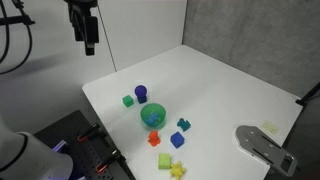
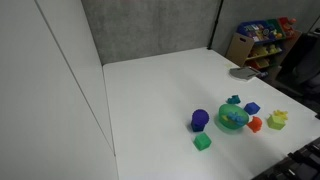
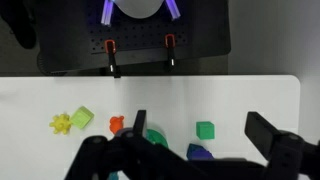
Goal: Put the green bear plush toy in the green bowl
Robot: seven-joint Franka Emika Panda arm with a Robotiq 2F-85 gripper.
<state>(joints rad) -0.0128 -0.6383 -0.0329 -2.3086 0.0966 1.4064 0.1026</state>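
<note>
The green bowl (image 1: 153, 116) stands on the white table, its centre bluish; it also shows in an exterior view (image 2: 232, 119) and partly in the wrist view (image 3: 156, 137). The green bear plush toy (image 1: 184, 125), small and dark teal, lies on the table just beside the bowl, apart from it, as an exterior view (image 2: 233, 100) also shows. It shows only partly in the wrist view. My gripper (image 1: 89, 42) hangs high above the table's near side. In the wrist view the gripper (image 3: 196, 118) is open and empty.
A purple-blue ball on a small base (image 1: 141, 93) and a green cube (image 1: 128, 100) stand by the bowl. A blue block (image 1: 178, 140), an orange piece (image 1: 163, 160) and a yellow piece (image 1: 177, 170) lie on its other side. A grey object (image 1: 262, 145) sits at the table's edge.
</note>
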